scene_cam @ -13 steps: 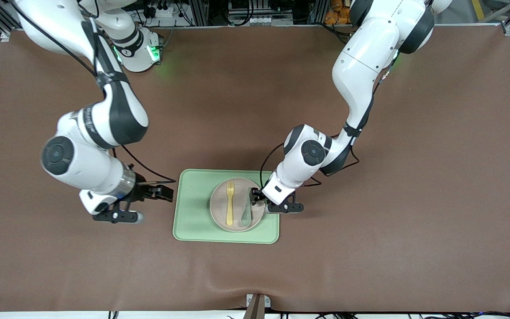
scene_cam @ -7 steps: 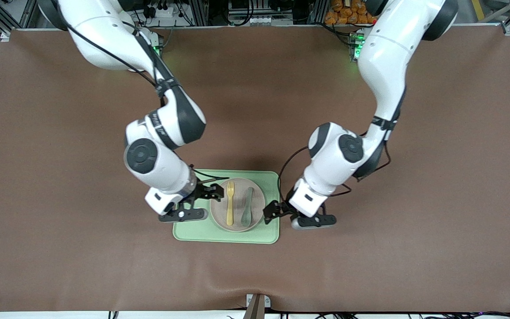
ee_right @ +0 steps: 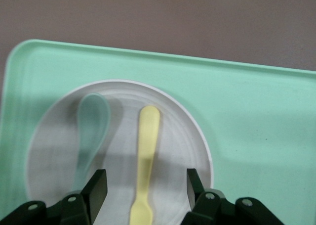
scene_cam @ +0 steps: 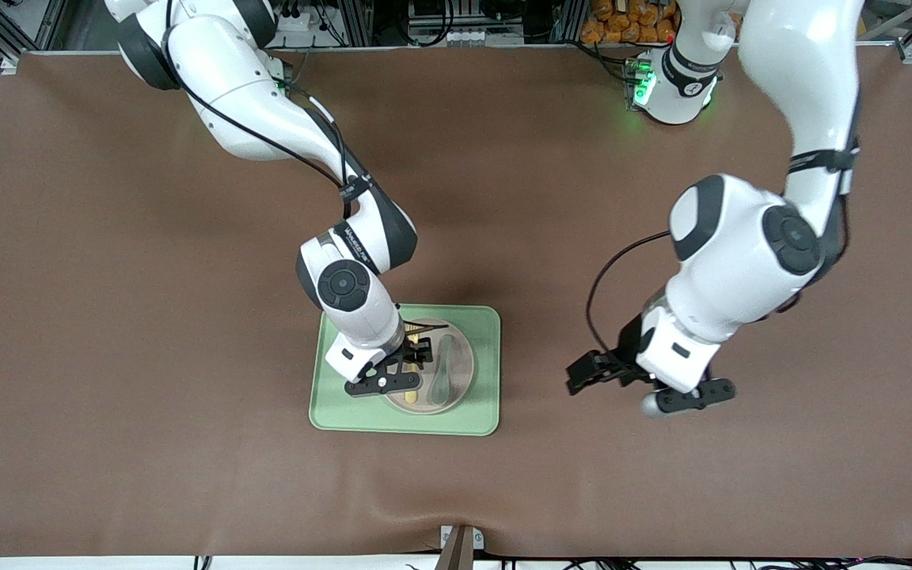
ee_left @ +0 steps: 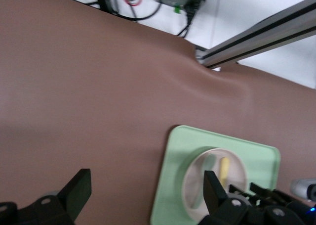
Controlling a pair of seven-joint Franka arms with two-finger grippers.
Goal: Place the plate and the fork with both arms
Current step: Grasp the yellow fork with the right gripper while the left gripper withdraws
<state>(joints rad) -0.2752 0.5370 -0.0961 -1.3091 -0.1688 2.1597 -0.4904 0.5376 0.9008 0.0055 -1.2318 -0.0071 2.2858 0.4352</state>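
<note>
The small pale yellow plastic fork (ee_right: 146, 161) lies flat on the round cream-white shallow plate (ee_right: 186, 136), beside a teal-green spoon (ee_right: 91, 136), and the plate sits in the pale green rectangular tray (scene_cam: 481, 372) on the brown tabletop (scene_cam: 187, 443), near the front camera. That stacking is why you see the right hand (ee_right: 143, 189) low over the plate: its fingers (ee_right: 96, 190) stand apart on either side of the fork's handle, lined up along its length so they can pinch across the narrow part. Nothing is clamped yet; you can judge this as the moment just ahead of a grasp on the fork.

Your left hand (scene_cam: 594, 372) hangs over bare tabletop, well apart from the tray toward the left arm's end, its fingers (ee_left: 76, 194) spread wide and holding nothing. It seems to be kept clear so the right arm has room over the plate. Watch the spoon: it lies near the fork.
</note>
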